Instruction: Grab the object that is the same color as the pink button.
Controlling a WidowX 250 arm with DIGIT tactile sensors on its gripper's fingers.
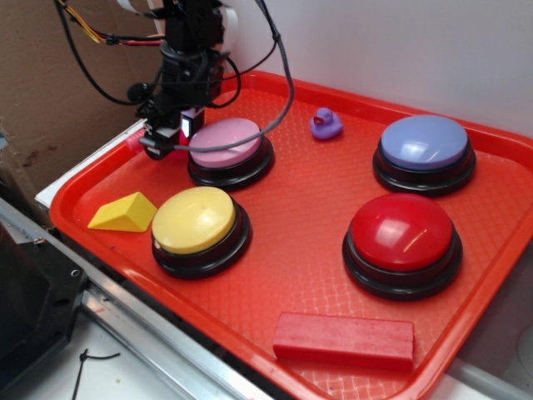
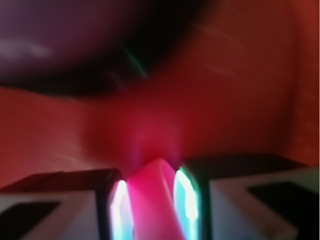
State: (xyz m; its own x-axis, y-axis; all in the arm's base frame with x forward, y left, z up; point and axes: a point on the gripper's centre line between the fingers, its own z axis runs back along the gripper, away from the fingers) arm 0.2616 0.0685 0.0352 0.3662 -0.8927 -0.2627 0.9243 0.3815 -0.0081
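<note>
The wrist picture was all blurry. The pink bolt sat between the two fingers, but its ribs were too fuzzy to see, and its bottom was cut off by the edge. In the outside picture the gripper hid most of the bolt. The arm's top was cut off too.

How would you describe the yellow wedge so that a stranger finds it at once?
Start at the red tray and go to its left edge. The wedge lies flat there, beside the yellow button. It is the only yellow piece with straight, sloping faces.
</note>
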